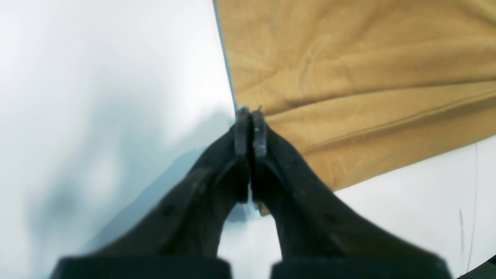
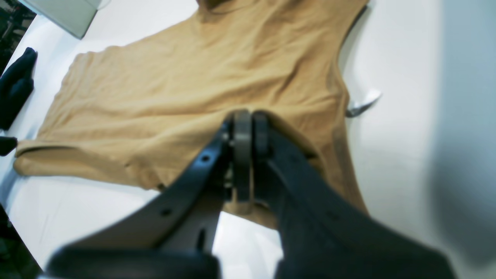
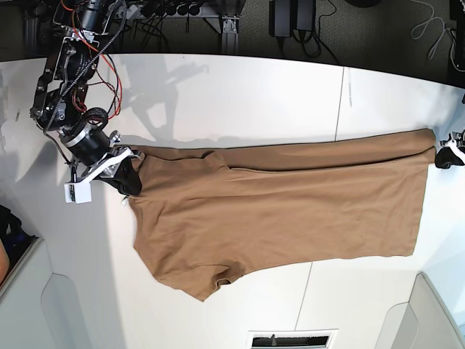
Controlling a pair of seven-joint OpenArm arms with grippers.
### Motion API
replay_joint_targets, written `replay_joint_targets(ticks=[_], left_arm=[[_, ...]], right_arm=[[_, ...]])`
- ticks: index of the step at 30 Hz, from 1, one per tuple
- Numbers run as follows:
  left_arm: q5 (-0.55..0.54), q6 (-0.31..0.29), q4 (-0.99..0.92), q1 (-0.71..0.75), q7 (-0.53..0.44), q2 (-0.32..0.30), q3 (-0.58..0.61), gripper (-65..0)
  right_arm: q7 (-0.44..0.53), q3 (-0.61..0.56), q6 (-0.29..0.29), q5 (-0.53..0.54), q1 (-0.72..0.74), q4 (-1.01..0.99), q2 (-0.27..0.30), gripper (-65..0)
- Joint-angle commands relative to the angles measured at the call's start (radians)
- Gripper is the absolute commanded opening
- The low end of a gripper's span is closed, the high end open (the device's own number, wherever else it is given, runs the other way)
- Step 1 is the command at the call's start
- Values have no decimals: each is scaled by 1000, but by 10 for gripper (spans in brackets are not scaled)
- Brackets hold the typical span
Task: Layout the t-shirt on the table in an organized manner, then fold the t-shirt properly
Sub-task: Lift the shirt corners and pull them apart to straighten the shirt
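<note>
tan cloth, the shirt (image 3: 283, 211) lies spread on the white table (image 3: 232, 94), pulled long from 9 to 3 o'clock in the base view, with one sleeve hanging toward 6 o'clock and soft wrinkles across the body. the right claw (image 2: 248, 131) is pressed narrow on the shirt's edge near the shoulder, at 9 o'clock of the cloth; the cloth runs from its tips toward 12 o'clock in its wrist view. the left claw (image 1: 251, 130) is pinched shut on the hem corner at 3 o'clock, with cloth fanning toward 1 o'clock from its tips. the step looks like the stretch-out before folding: i would keep both pinches firm, pull evenly and low along the table so the top edge goes straight, and not tug so hard that the far sleeve bunches.
</note>
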Motion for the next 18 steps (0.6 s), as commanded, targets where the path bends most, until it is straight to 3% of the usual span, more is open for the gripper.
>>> replay_joint_targets(ticks=[1, 2, 5, 8, 13, 14, 16, 18], left_arm=[[-19, -8, 11, -17, -19, -32, -8, -650], [-23, -8, 11, -17, -18, -32, -8, -645], [-32, -8, 12, -18, -18, -32, -8, -519], [-94, -8, 20, -18, -8, -47, -8, -447], [-168, -8, 110, -16, 45, -64, -20, -448], [-186, -8, 130, -16, 60, -61, -20, -448], [-195, -8, 167, -14, 65, -50, -20, -456], [-193, -8, 188, -14, 64, -27, -20, -547]], right_arm=[[32, 2, 4, 20, 19, 15, 6, -569], [34, 2, 4, 20, 19, 15, 6, -515], [34, 2, 4, 24, 22, 15, 6, -403], [31, 3, 4, 47, 22, 21, 6, -399], [-11, 13, 5, 108, 21, 63, 5, -404], [-8, 12, 5, 111, 22, 64, 5, -437], [5, 12, 5, 95, 22, 64, 4, -635], [29, 9, 5, 30, 22, 63, -4, -650]])
